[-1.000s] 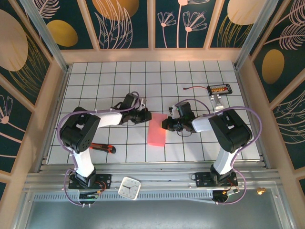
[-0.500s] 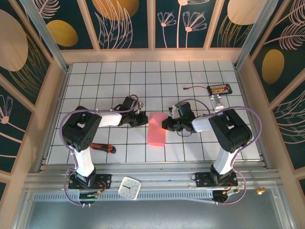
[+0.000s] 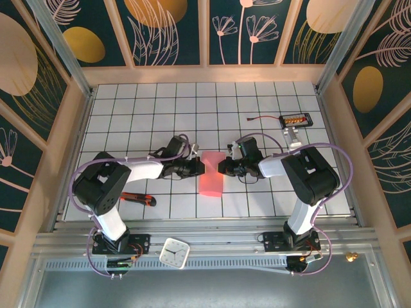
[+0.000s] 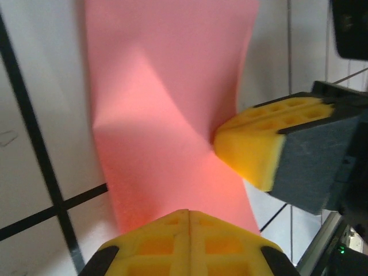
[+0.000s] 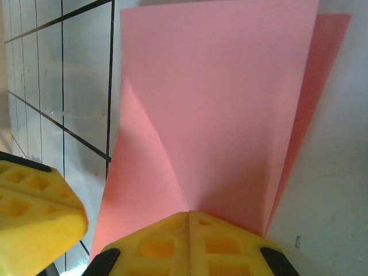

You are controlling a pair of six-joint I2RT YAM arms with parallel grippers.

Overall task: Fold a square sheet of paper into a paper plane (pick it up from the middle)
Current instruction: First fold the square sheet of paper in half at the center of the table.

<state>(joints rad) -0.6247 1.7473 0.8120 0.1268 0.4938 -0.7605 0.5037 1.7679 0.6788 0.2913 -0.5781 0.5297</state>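
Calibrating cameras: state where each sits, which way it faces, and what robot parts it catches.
Top external: above and behind the bases, looking down on table, left arm, right arm, left hand, right hand, square sheet of paper between.
Left wrist: on left arm, facing rightward over the paper; own fingers at bottom.
Right wrist: on right arm, facing leftward; own fingers at bottom.
Shared: all show the paper; each wrist view catches the opposite hand.

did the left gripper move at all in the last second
yes, the left gripper has shifted a little toward the near edge, judged against the table grid and the pink paper, which has stayed put
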